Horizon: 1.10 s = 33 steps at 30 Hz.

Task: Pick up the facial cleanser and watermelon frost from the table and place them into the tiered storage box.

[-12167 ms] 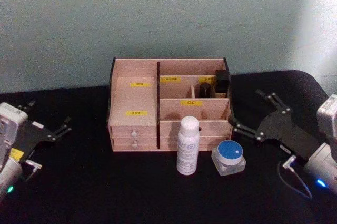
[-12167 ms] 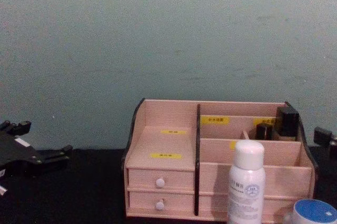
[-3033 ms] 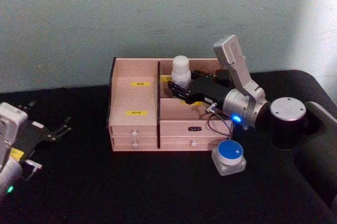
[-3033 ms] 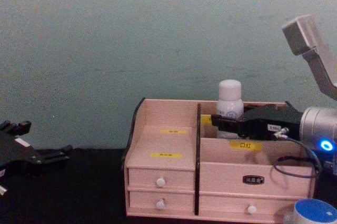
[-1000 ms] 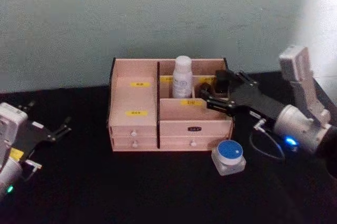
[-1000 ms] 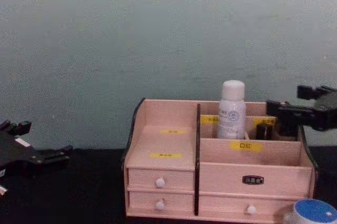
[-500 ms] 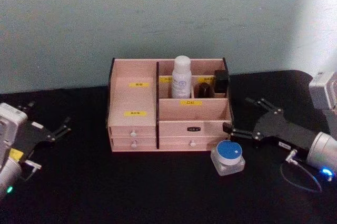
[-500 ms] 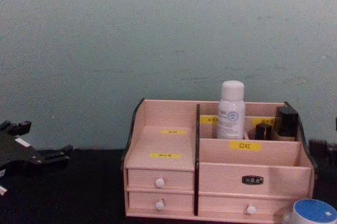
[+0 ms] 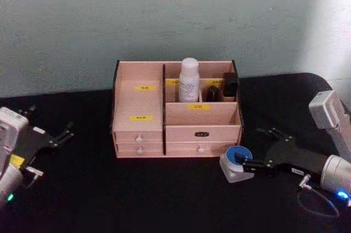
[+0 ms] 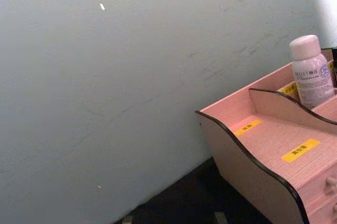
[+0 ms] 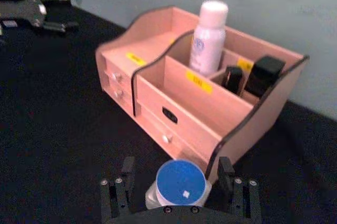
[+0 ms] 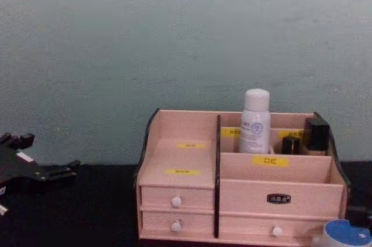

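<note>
Black tabletop (image 9: 137, 200), head view: blue-lidded jar (image 9: 235, 163) upright off tiered storage box (image 9: 140, 101) front corner. Right gripper (image 9: 252, 148) at jar's 3 o'clock, nearer arm, forearm low. Left gripper (image 9: 57, 137) parked far 9 o'clock, splayed.
Right wrist view: fingers (image 11: 117, 195) wide, jar between, untouched.
Chest view: white bottle (image 12: 255, 120) in rear compartment.

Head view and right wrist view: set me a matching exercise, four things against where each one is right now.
Things:
1. white bottle
2. blue-lidded jar
3. left gripper
4. right gripper

Places:
A. on the table, just in front of the box's right front corner
B. low at the table's left side, far from the box
C. upright in a rear compartment of the tiered storage box
D. low at the table's right, jaws open on either side of the blue-lidded jar

Pairs: 1-C, 2-A, 3-B, 4-D.
</note>
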Motion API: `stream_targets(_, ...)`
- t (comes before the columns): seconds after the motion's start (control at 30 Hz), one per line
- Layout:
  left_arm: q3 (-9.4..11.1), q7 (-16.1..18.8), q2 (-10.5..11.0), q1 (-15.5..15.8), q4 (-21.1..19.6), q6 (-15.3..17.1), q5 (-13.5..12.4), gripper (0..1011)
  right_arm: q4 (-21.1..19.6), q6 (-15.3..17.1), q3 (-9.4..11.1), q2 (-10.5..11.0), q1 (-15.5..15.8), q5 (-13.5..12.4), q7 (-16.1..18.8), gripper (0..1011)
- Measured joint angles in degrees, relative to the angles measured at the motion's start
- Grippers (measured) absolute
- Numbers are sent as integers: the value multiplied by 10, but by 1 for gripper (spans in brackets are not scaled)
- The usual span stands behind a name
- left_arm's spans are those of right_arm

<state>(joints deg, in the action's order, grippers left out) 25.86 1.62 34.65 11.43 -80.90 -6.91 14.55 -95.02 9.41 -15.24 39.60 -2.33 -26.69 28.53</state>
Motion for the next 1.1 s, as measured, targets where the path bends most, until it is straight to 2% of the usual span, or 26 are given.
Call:
stream_targets(0.1, 0, 0, 0, 0, 0, 0, 0, 1001, 9, 17, -10, -1, -8, 6, -8, 1002)
stream_targets(0.23, 0, 0, 0, 0, 0, 0, 0, 1001, 21, 23, -17, -5, -17, 12, -15, 1003)
stream_targets(0.5, 0, 0, 0, 0, 0, 0, 0, 1001, 49, 24, -30, -21, -36, 27, -22, 1002)
stream_targets(1.1, 0, 0, 0, 0, 0, 0, 0, 1001, 88, 22, -43, -44, -63, 44, -22, 1003)
